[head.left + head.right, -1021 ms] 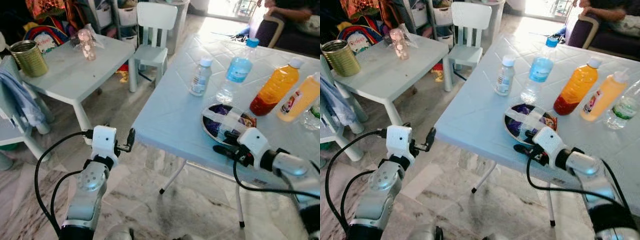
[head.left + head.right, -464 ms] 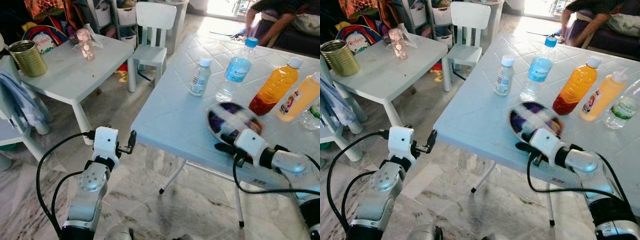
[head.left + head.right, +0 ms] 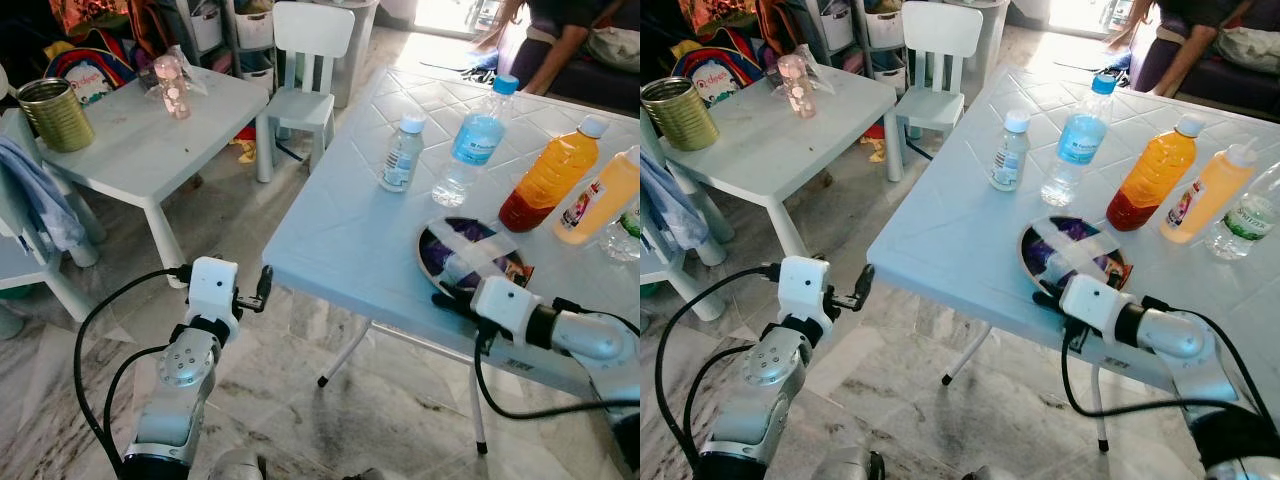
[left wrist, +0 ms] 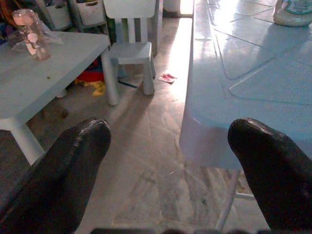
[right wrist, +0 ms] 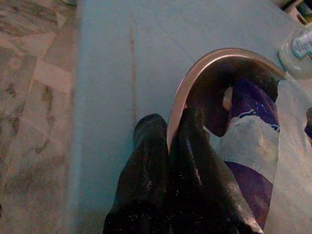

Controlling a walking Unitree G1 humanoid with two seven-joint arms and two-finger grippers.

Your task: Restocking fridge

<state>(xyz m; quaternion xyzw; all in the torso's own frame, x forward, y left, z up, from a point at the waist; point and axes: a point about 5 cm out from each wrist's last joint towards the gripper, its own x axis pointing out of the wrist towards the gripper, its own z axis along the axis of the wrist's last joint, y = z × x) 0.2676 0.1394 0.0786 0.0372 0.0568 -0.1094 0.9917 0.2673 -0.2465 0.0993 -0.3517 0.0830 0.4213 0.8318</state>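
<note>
Half a second ago the bowl [image 3: 468,252] was tilted up and blurred; now it sits flat on the pale blue surface [image 3: 345,235] near the front edge; right wrist view shows what the head views blur: right gripper [image 5: 167,141] fingers [image 5: 195,161] clenched on the bowl's metal rim, one finger outside, one inside; inside the bowl lie purple-and-white wrapped packets [image 5: 248,141]; head views give the wider row behind the bowl: small clear bottle [image 3: 401,153], blue-capped water bottle [image 3: 473,140], orange juice bottle [image 3: 550,174], a paler orange bottle [image 3: 603,195] next to it; left gripper [image 4: 170,161] hangs released, fingers wide apart, beside the surface's corner above the marble floor [image 4: 146,161]; small white table [image 3: 150,140] carries a brass-coloured tin [image 3: 52,115] and a pink-filled jar [image 3: 172,88]; white child's chair [image 3: 306,70] behind.
</note>
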